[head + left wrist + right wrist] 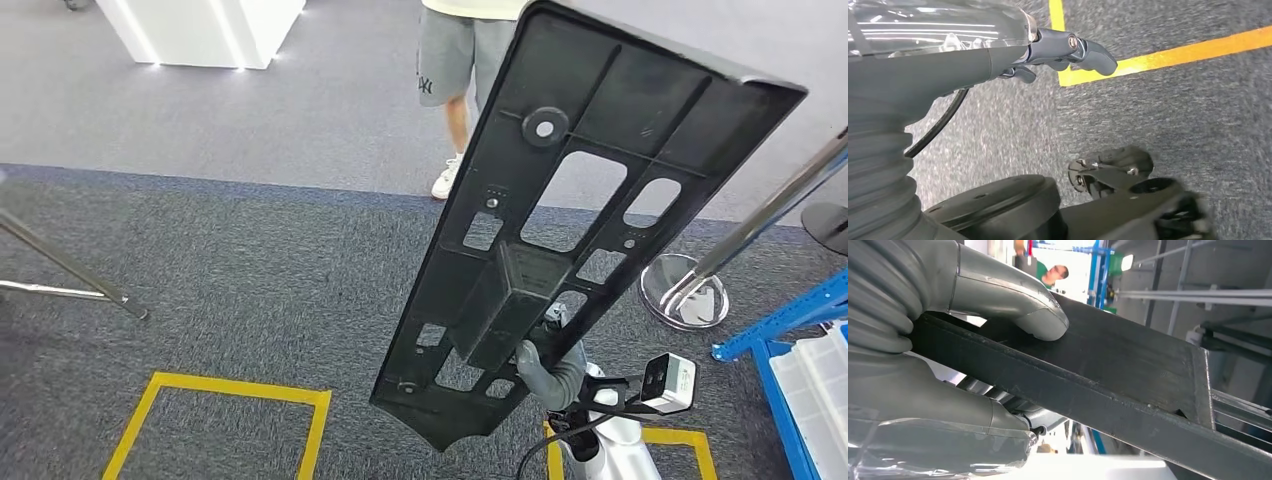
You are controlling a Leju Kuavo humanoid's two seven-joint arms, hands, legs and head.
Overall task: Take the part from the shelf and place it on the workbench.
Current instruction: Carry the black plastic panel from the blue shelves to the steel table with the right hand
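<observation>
Right robot hand (948, 355) clamped around black part (560, 210); left robot hand (1068, 50) empty, fingers extended, over yellow floor line (1168, 55).

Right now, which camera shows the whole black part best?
The head view: the black part appears nearly whole, tilted, gripped low by the right hand. The right wrist view shows just a close stretch under the thumb. The left wrist view shows carpet.

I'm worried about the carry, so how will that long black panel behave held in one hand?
The black panel looks stiff: ribs and a raised box run across it. With many cut-outs, it is probably light for its size. The right hand grips near its lower end, so the long upper part may lever and swing.
</observation>
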